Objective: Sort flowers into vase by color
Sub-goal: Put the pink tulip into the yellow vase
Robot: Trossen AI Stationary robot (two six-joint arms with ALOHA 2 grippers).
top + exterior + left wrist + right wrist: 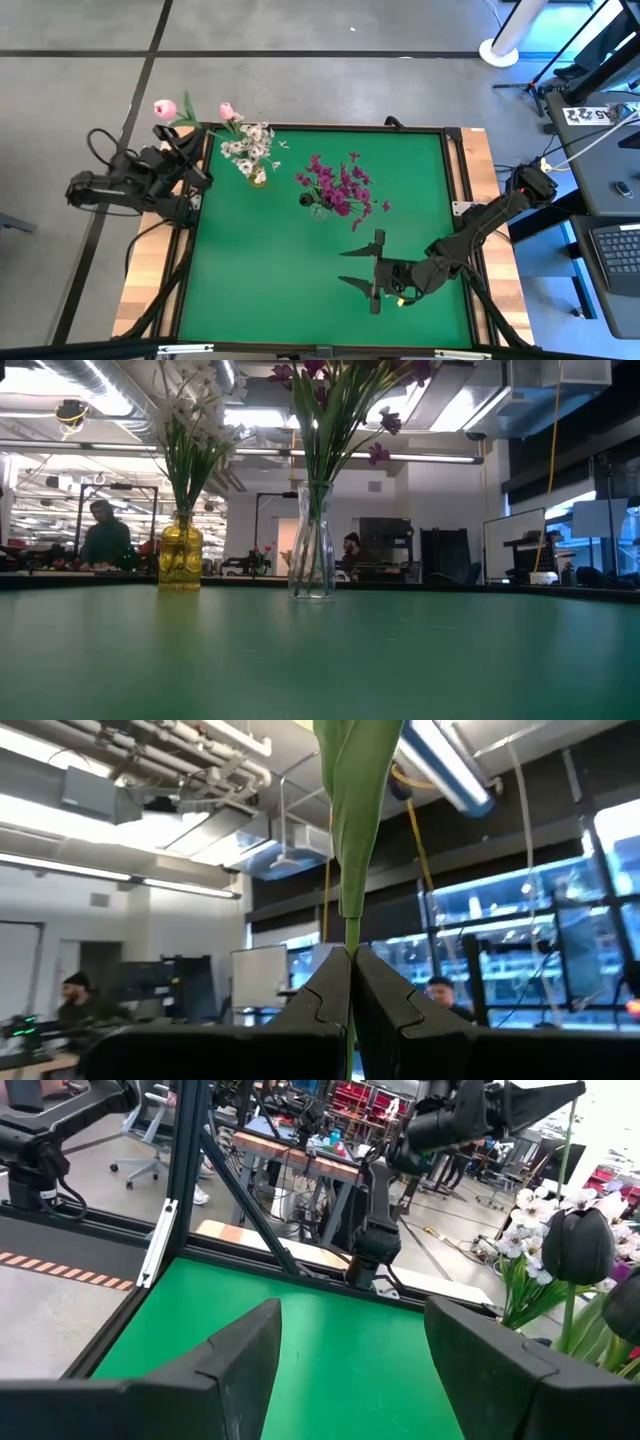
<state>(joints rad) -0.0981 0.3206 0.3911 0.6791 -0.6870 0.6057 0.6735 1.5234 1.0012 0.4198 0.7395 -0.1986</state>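
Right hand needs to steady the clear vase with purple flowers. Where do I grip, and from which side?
Grip the clear vase on its glass body, below the neck: it stands upright and bare there. Bring the open right hand in level from its side of the table, since the purple flowers spread wide and likely block a top approach.

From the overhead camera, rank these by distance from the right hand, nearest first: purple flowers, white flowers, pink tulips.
Measured from the right hand, open over the mat's near right part:
1. Purple flowers, mid-table.
2. White flowers, far left of the mat.
3. Pink tulips, beyond the far left corner, at the left hand.
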